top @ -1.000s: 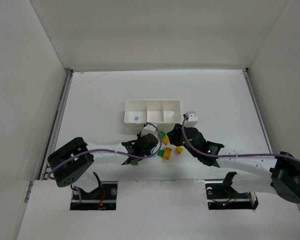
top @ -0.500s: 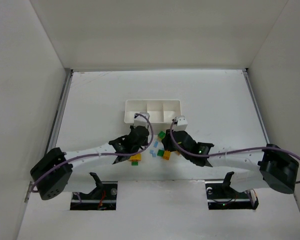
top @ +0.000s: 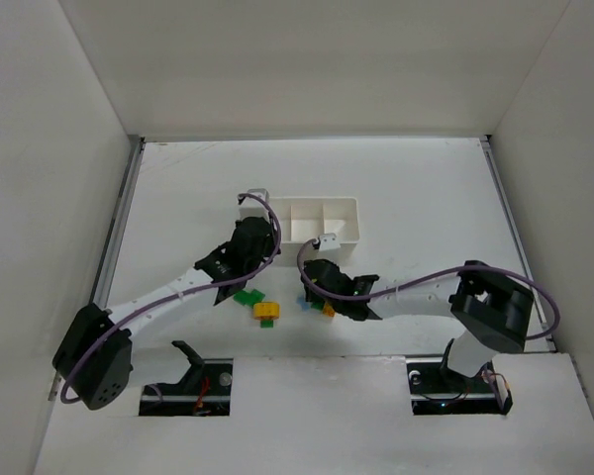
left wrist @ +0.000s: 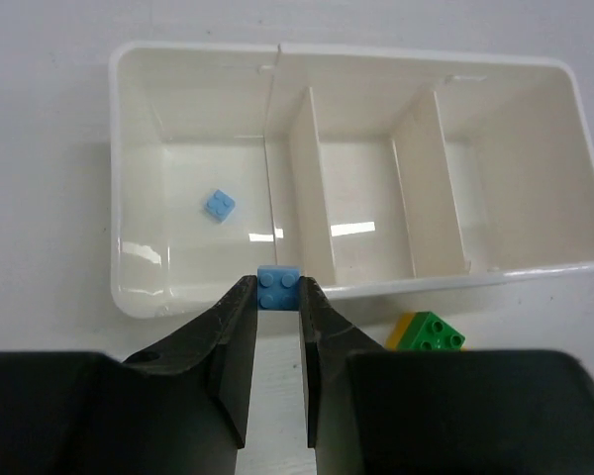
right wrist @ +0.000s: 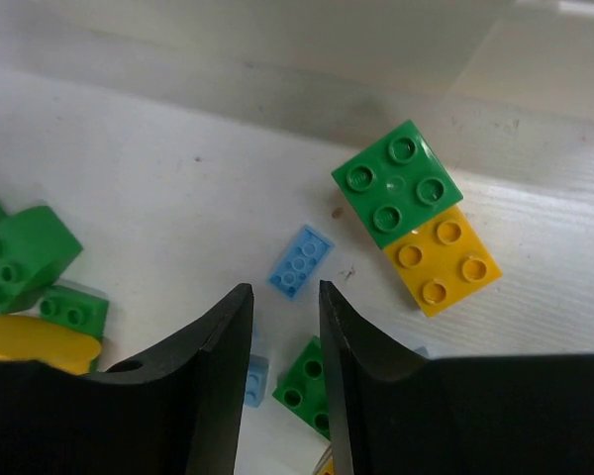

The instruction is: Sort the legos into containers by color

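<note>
Left jaws shut tight on tiny pale-blue plastic brick [left wrist: 279, 288], at near wall of white 3-compartment plastic tray [left wrist: 426, 282]; 2nd blue brick [left wrist: 218, 205] lies in its left compartment. Right jaws slightly apart, nothing btwn, low over loose pale-blue brick [right wrist: 300, 260] on counter [right wrist: 158, 188], beside green square brick [right wrist: 397, 183] touching yellow-orange square brick [right wrist: 442, 259].

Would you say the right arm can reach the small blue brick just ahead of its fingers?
Probably yes: the right gripper stands open, and the blue brick lies flat just ahead, apart from the green brick.
</note>
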`<state>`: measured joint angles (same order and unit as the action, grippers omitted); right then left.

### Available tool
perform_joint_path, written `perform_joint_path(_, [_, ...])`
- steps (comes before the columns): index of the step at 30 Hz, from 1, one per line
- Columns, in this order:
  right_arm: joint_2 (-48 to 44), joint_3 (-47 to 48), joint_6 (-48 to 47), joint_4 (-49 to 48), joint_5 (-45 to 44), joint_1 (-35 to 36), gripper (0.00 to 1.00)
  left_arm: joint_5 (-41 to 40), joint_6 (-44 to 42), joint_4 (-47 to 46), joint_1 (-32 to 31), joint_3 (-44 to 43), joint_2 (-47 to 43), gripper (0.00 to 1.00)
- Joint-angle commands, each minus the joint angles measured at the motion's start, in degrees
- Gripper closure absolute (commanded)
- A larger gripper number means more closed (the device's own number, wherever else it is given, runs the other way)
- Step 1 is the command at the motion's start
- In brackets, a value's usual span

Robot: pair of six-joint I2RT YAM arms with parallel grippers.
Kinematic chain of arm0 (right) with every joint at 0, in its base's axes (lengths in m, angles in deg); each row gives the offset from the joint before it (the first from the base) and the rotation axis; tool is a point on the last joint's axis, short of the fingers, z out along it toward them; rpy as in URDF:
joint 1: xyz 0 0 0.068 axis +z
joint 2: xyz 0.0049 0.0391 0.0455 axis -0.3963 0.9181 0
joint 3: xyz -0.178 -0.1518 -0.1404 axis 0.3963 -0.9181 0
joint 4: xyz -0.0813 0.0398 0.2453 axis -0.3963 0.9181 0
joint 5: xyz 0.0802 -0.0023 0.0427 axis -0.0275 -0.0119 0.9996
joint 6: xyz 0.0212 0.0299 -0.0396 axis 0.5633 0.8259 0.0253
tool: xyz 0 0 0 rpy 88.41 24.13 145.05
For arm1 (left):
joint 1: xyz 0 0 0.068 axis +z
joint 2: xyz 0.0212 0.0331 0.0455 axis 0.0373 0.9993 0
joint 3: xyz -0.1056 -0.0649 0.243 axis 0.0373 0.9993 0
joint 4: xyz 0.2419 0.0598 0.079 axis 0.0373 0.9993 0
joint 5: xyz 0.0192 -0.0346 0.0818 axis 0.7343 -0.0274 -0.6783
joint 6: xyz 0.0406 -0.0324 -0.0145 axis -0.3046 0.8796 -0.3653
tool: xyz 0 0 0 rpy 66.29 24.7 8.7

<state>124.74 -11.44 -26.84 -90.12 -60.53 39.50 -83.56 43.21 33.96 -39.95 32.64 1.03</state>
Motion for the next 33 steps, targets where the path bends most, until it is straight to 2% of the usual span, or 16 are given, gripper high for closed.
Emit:
perform_joint_path(1, [0.8,3.0,2.9,4.2,-4.2,1.5,0.61,2.3,-0.4,-0.9,1.6,-3.8,1.6,0.86])
perform_joint_path(10, [5.2,4.5,5.0,3.9,-4.2,2.1,0.57,3.8,-1.4,-2.3,6.1,-7.9,8.3,0.85])
perform_joint_path(21, [7.3,4.7,4.5,4.0,-5.7,2.0,0.6,4.7,-1.8,-3.4,8.2,-12.4,17.2,0.83])
perform_joint_path(24, [7.7,4.8,4.5,3.9,-5.7,2.1,0.6,2.6,-2.0,-2.8,7.9,-13.6,18.6,0.75])
perform_joint_path(29, [7.9,4.5,4.8,3.5,-6.0,2.0,0.71,-0.7,-2.1,-2.9,7.5,-13.8,18.3,0.6])
perform_joint_path(33, [7.5,4.5,4.2,3.4,-6.8,2.0,0.79,-0.9,-1.5,-3.6,7.3,-11.3,14.5,0.57])
